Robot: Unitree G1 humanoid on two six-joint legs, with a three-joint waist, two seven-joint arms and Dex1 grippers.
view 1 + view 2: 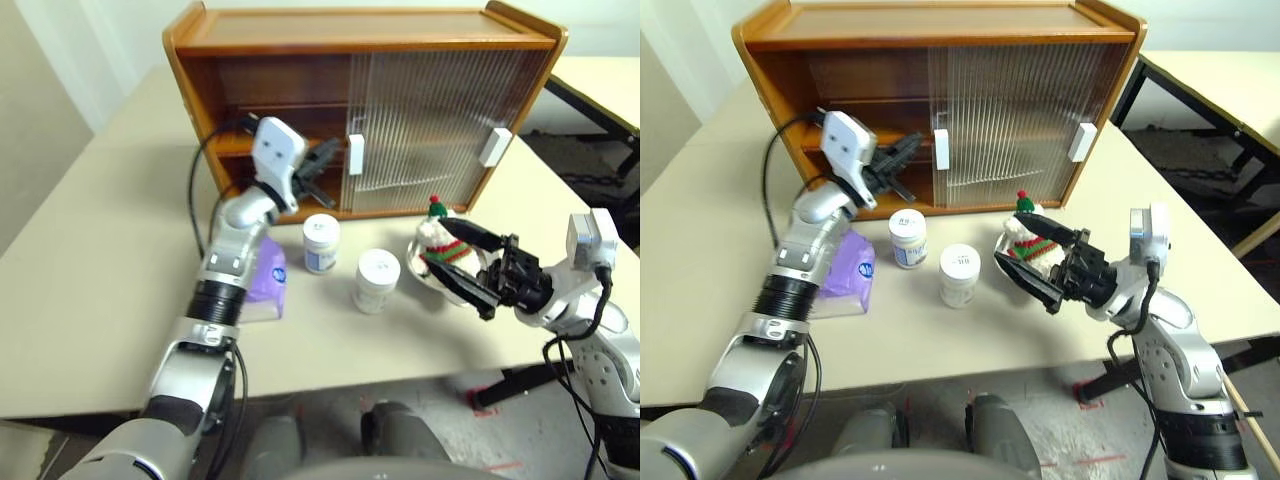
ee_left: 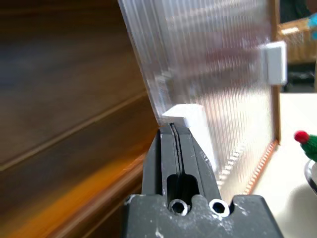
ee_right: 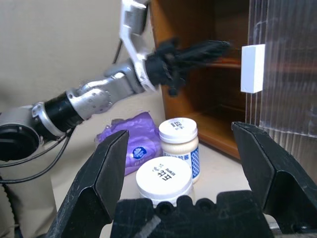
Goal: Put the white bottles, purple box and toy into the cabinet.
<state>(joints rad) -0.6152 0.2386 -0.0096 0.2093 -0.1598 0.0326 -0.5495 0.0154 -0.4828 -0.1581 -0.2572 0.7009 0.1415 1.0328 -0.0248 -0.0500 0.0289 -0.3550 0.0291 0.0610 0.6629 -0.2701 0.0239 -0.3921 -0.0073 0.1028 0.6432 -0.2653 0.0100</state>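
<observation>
Beige table [image 1: 100, 250], bowl-held toy [image 1: 437, 235]

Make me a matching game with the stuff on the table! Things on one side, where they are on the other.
Things:
1. toy
2. purple box
3. white bottles
4. left gripper

Places:
A. under the left arm
B. shut, by the cabinet door's handle
C. in the steel bowl
D. standing in front of the cabinet

Pairs: 1-C, 2-A, 3-D, 4-B

Bottles [image 1: 321, 243] before cabinet [image 1: 300, 90]
</observation>
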